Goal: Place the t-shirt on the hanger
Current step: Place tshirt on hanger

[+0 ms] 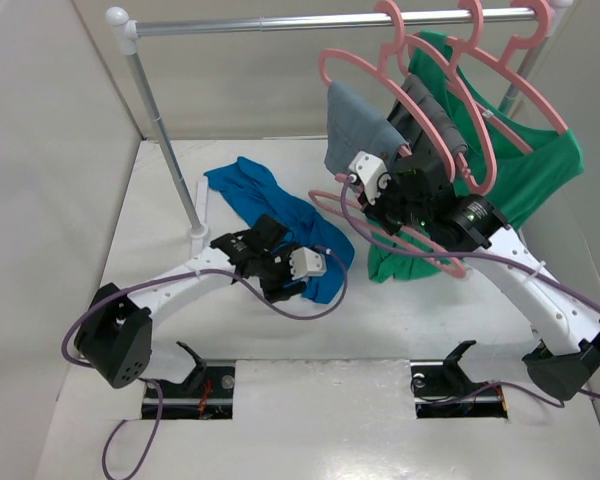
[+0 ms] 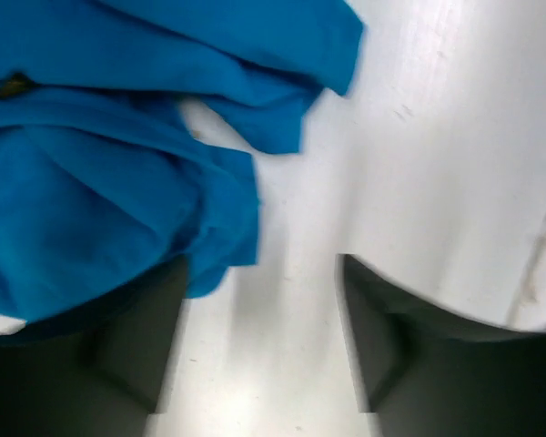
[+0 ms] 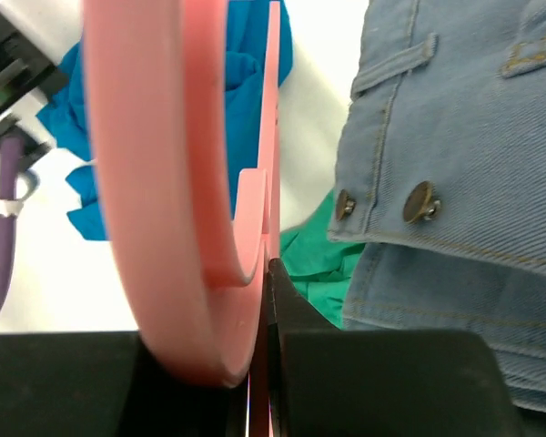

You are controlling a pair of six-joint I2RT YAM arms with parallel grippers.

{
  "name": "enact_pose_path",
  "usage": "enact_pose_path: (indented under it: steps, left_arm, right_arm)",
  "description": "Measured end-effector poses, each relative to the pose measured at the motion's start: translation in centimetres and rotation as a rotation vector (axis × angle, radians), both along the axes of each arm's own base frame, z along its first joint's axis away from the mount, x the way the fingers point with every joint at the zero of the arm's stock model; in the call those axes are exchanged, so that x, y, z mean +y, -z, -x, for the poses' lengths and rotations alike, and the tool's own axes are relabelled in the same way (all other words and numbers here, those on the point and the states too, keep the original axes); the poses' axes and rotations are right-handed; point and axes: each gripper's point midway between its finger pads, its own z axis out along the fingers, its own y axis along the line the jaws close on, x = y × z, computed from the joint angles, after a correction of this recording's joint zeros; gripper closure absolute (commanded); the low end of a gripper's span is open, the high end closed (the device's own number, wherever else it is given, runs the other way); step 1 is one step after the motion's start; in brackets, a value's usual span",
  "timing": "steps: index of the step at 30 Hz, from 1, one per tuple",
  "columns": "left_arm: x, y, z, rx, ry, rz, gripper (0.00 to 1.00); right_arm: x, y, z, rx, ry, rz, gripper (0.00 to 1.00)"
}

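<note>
From above, the t-shirt lay crumpled left of centre, the hanger low at centre right; in the left wrist view the left gripper gaped beside the cloth at upper left; in the right wrist view the right gripper pinched the hanger at lower centre.

Soft matt cloth in the t-shirt, rumpled and creased. Smooth pink plastic with a faint sheen in the hanger. Grey-blue denim, coarse-woven with raised stitching, in the trousers; dull brassy metal in their studs. Matt green cloth in the shirt. Polished silver metal along the rail. Smooth white table, lightly glossy, faintly scuffed.
</note>
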Motion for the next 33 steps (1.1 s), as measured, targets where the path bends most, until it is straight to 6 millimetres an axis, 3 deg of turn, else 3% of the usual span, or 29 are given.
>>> enact_pose_path:
  steps: [2, 8, 12, 15, 17, 20, 21, 22, 28, 33]
  left_arm:
    - [-0.3, 0.0, -0.8, -0.029, -0.038, 0.007, 0.23]
    - [-2.0, -0.4, -3.4, -0.111, -0.134, 0.059, 0.23]
    - [-2.6, 1.8, -4.2, -0.105, -0.172, 0.016, 0.27]
    - [-2.3, 3.7, -3.7, -0.053, -0.179, -0.028, 0.27]
    - [-2.2, 3.9, -3.4, -0.037, -0.178, -0.033, 0.29]
    - [-2.4, 3.6, -3.4, -0.046, -0.188, -0.027, 0.45]
    - [-2.4, 3.6, -3.6, -0.055, -0.195, -0.03, 0.59]
    - [-2.3, 3.7, -3.7, -0.06, -0.205, -0.034, 0.66]
    - [-1.6, 3.7, -3.9, -0.056, -0.223, -0.052, 0.98]
    - [-0.5, 1.8, -4.1, -0.036, -0.252, -0.031, 1.0]
  right_arm:
    - [0.0, 0.3, 0.3, 0.002, -0.003, -0.001, 1.0]
    - [-1.3, 1.9, 1.8, 0.036, 0.019, 0.008, 1.0]
    - [-1.6, 1.8, 2.4, 0.033, 0.029, -0.007, 1.0]
    - [-1.8, 1.6, 2.7, 0.026, 0.03, -0.014, 1.0]
    - [-1.8, 1.4, 2.8, 0.021, 0.035, -0.016, 1.0]
    - [-2.0, 1.4, 2.7, 0.018, 0.043, -0.011, 1.0]
    - [-2.0, 1.4, 2.6, 0.017, 0.045, -0.011, 1.0]
    - [-2.0, 1.5, 2.6, 0.017, 0.046, -0.009, 1.0]
    - [-1.5, 1.9, 2.7, 0.034, 0.02, -0.006, 1.0]
    - [-1.2, 2.1, 3.1, 0.044, -0.026, 0.004, 1.0]
